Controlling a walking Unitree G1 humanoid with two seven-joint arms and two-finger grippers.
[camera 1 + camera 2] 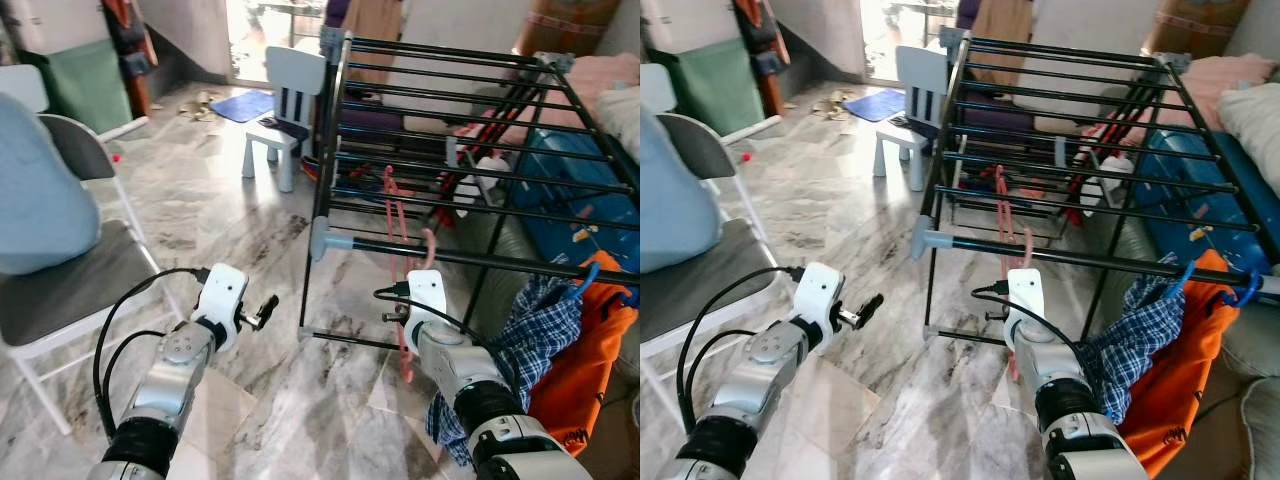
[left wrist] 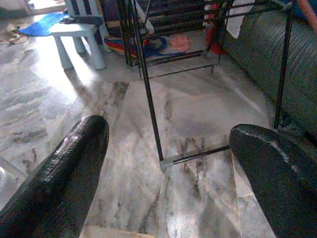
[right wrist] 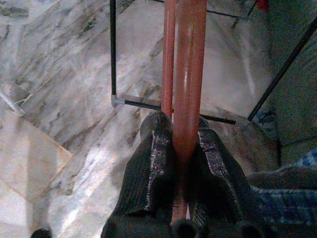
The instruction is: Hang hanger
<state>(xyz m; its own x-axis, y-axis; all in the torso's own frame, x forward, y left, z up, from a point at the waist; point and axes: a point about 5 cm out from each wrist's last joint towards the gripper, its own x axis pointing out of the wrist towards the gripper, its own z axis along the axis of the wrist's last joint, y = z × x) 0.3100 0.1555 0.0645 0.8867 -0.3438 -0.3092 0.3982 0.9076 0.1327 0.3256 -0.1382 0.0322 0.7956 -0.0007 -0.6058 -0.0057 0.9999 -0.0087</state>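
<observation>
Currently listed: right gripper [image 3: 174, 148] clamped on the pink hanger [image 3: 185, 74], hook [image 1: 429, 243] in front of the drying rack's front bar [image 1: 520, 265]; left gripper [image 2: 168, 163] wide, empty; next, likely lift hook over bar.

Marble floor [image 1: 230, 220], black drying rack [image 1: 450, 100], white child's chair [image 1: 285, 105], blue mat [image 1: 245, 104]
</observation>
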